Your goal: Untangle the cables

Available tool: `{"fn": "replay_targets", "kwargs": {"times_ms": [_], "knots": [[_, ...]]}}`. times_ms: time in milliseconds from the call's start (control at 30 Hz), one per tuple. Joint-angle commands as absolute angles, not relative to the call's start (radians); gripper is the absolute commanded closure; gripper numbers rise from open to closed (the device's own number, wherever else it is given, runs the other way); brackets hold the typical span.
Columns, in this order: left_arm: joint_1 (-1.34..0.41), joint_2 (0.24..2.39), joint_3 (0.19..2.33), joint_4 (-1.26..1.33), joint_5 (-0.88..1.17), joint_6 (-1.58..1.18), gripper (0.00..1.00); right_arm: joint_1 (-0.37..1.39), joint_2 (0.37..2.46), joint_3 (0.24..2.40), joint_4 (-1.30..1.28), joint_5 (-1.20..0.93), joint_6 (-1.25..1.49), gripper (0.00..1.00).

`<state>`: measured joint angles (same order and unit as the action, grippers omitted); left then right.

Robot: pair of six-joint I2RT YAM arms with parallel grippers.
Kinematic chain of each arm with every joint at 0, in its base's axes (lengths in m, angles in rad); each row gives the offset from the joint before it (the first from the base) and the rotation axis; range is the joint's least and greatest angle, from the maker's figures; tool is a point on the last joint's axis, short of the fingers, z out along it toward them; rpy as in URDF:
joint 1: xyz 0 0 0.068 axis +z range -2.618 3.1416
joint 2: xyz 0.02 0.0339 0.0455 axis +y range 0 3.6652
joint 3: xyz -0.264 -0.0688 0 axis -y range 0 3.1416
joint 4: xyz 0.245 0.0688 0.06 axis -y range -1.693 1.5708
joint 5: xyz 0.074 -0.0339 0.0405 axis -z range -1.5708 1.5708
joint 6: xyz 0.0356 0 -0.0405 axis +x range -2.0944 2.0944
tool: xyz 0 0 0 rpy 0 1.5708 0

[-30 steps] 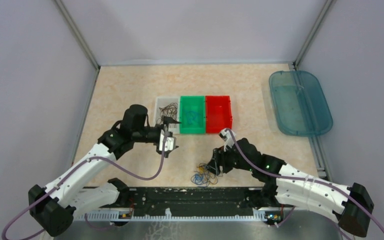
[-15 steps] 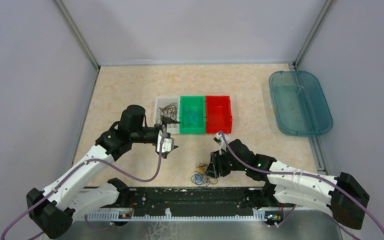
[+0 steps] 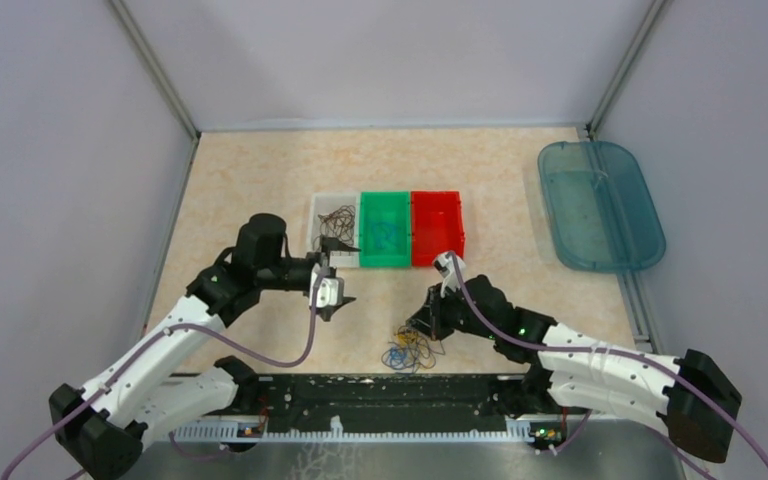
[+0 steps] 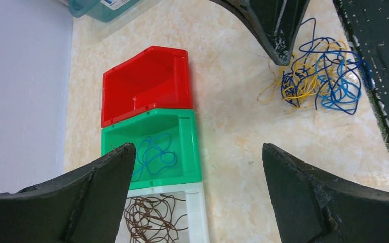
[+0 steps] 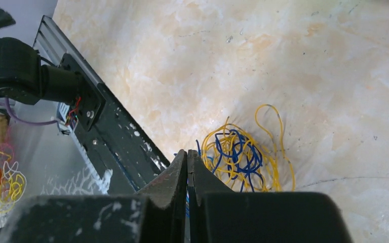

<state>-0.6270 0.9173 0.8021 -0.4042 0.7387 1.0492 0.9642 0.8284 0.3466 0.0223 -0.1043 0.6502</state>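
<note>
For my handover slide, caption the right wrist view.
Right gripper shut at the edge of the tangled yellow and blue cables on the beige table.

Right gripper (image 5: pixel 187 152) jaws now clamped — cables (image 5: pixel 235 152) close by.

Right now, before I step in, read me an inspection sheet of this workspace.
Surface: beige marbled table, no spills seen.
Job's things: blue and yellow cable tangle near the front edge; brown wires in the white bin; a blue wire in the green bin; red bin empty.
Clutter: teal tub at the far right.
Grippers: left gripper open, holding nothing; right gripper shut at the tangle's edge, grip on a strand unclear.
Cables: purple lead looping along each arm.
Surroundings: grey walls on three sides; black rail at the near edge.
</note>
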Motion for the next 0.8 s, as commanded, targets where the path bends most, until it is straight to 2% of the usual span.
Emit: {"fn": "replay_targets", "kwargs": {"times_ms": [0, 33, 67, 100, 133, 200, 333, 467, 767], "knots": [[-0.63, 0.881, 0.772, -0.39, 0.802, 0.993, 0.0, 0.959, 0.801, 0.368, 0.084, -0.059, 0.653, 0.99], [-0.631, 0.881, 0.772, -0.391, 0.813, 0.983, 0.0, 0.96, 0.797, 0.382, 0.066, -0.062, 0.646, 0.95], [-0.632, 0.881, 0.774, -0.4, 0.819, 0.976, 0.0, 0.959, 0.796, 0.405, 0.026, -0.066, 0.629, 0.84], [-0.632, 0.881, 0.777, -0.406, 0.825, 0.972, 0.0, 0.96, 0.797, 0.433, -0.034, -0.063, 0.61, 0.62], [-0.632, 0.877, 0.777, -0.41, 0.825, 0.973, 0.0, 0.959, 0.798, 0.459, -0.098, -0.057, 0.592, 0.53], [-0.633, 0.87, 0.77, -0.41, 0.819, 0.987, 0.0, 0.96, 0.791, 0.486, -0.198, -0.05, 0.579, 0.46], [-0.634, 0.857, 0.759, -0.41, 0.811, 1.02, 0.0, 0.96, 0.766, 0.472, -0.303, -0.08, 0.646, 0.45], [-0.634, 0.858, 0.76, -0.408, 0.814, 1.033, 0.0, 0.975, 0.731, 0.412, -0.282, -0.105, 0.737, 0.51], [-0.635, 0.863, 0.767, -0.408, 0.816, 1.039, 0.0, 0.989, 0.831, 0.373, -0.194, -0.147, 0.755, 0.51]]}}
